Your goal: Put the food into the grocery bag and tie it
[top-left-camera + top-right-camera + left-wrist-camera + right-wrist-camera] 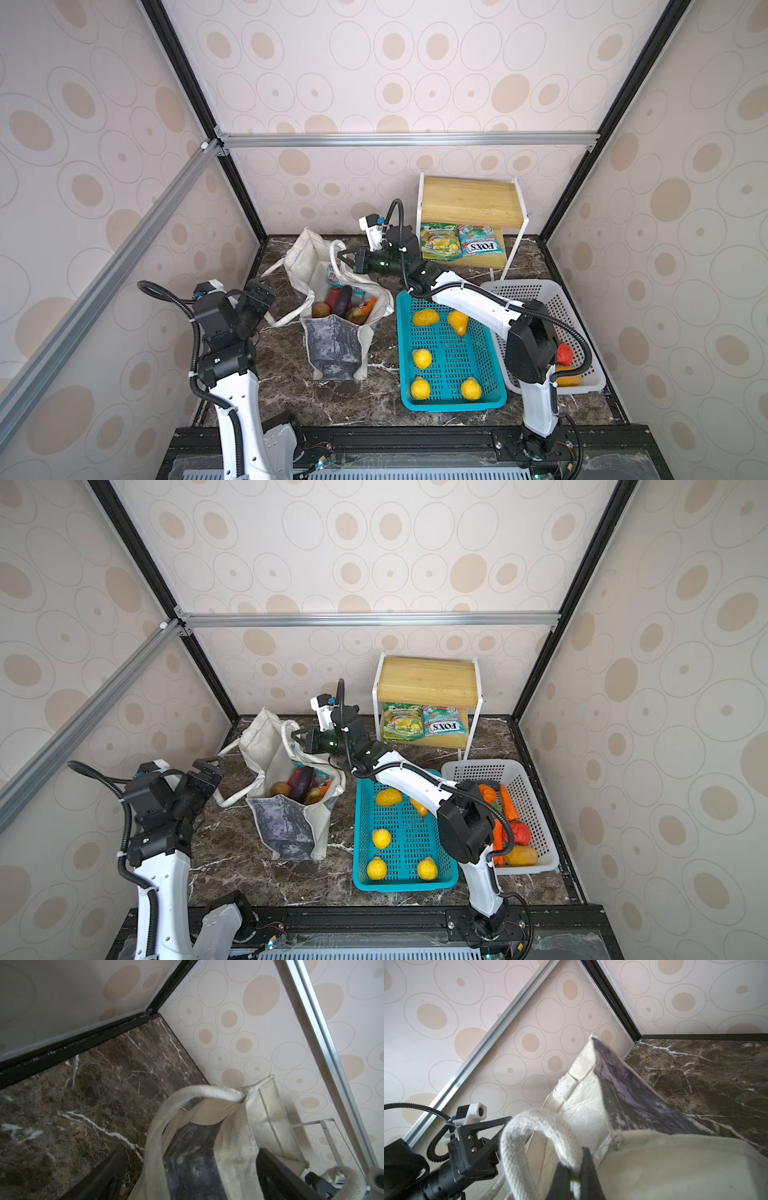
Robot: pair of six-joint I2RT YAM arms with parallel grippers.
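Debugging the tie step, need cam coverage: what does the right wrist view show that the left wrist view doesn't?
Right wrist only: a close view of the right gripper shut on a strap handle, plus the left arm's wrist camera.
Left wrist only: the other strap passing loose between the fingers of the open left gripper, and a white shelf frame.
Both: the grocery bag with its dark print, the marble table and the dotted wall.
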